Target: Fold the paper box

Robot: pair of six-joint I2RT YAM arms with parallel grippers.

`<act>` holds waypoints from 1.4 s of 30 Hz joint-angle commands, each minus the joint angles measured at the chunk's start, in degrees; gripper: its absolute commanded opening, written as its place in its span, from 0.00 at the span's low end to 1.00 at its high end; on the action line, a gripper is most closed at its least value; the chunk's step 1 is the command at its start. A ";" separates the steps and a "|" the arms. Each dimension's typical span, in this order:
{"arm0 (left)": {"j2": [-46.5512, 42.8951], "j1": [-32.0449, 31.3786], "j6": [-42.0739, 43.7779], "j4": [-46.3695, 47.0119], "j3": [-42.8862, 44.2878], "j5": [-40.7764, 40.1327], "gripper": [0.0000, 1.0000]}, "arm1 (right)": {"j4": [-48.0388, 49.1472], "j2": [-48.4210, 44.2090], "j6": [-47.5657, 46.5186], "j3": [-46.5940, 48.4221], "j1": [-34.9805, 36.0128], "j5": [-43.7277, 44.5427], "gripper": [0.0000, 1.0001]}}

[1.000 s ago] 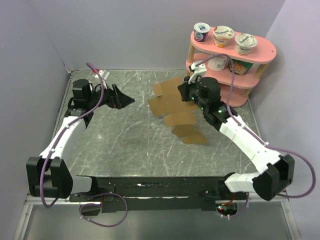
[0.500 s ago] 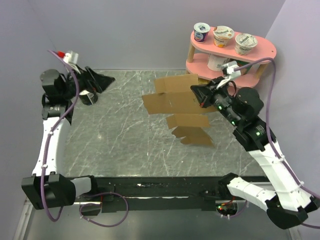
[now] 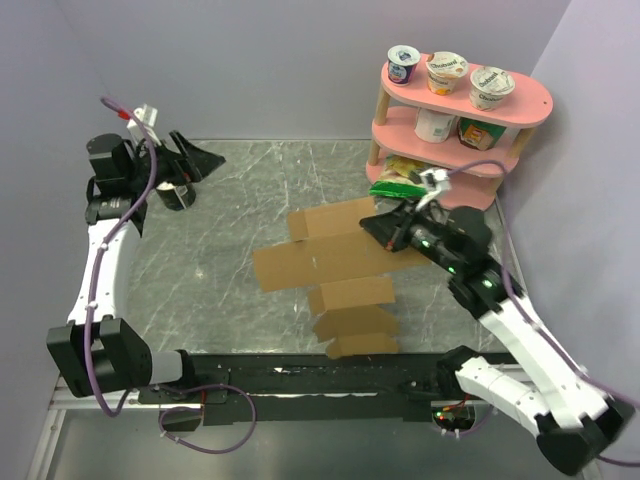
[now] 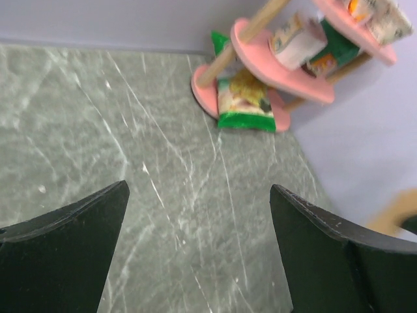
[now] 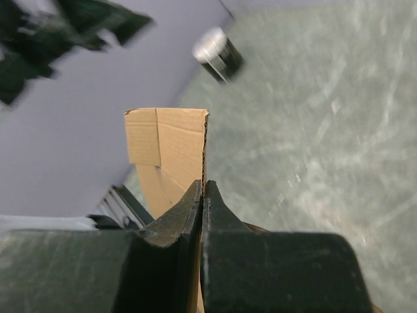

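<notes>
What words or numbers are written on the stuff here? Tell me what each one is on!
No text here can be read for sure.
On the yogurt cups on top of the pink shelf: printed lids, too small to read.
On the snack bag at the bottom of the shelf: the print is too blurred to read.
On the paper box: plain brown, no writing.

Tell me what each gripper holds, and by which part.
The right gripper pinches the flat paper box by the edge of one end flap. The left gripper is open, holding nothing.
</notes>
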 commanded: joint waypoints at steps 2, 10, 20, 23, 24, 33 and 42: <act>0.71 -5.59 5.08 -0.11 -1.39 1.64 0.96 | 16.68 8.25 3.02 -5.78 -3.91 -4.09 0.00; 4.92 -17.37 10.53 0.16 -4.29 2.09 0.96 | 41.29 20.91 -1.99 -13.78 -7.08 -9.36 0.00; 13.10 -21.08 15.99 -4.50 -4.46 0.59 0.96 | 63.19 29.53 -0.41 -20.12 -10.77 -19.20 0.00; 14.68 -21.69 13.89 -2.14 -5.78 5.84 1.00 | 63.99 31.02 -0.24 -19.68 -11.30 -20.27 0.00; 15.21 -22.21 13.70 -2.04 -5.79 6.56 0.96 | 63.47 31.46 -0.76 -19.16 -11.30 -20.27 0.00; 19.43 -25.21 13.44 -2.57 -3.94 5.17 0.43 | 60.91 33.31 -3.22 -17.39 -11.48 -20.97 0.00; 14.87 -29.86 20.02 -6.08 -4.12 -8.17 0.01 | 55.13 31.13 -8.40 -18.01 -11.22 -21.41 0.31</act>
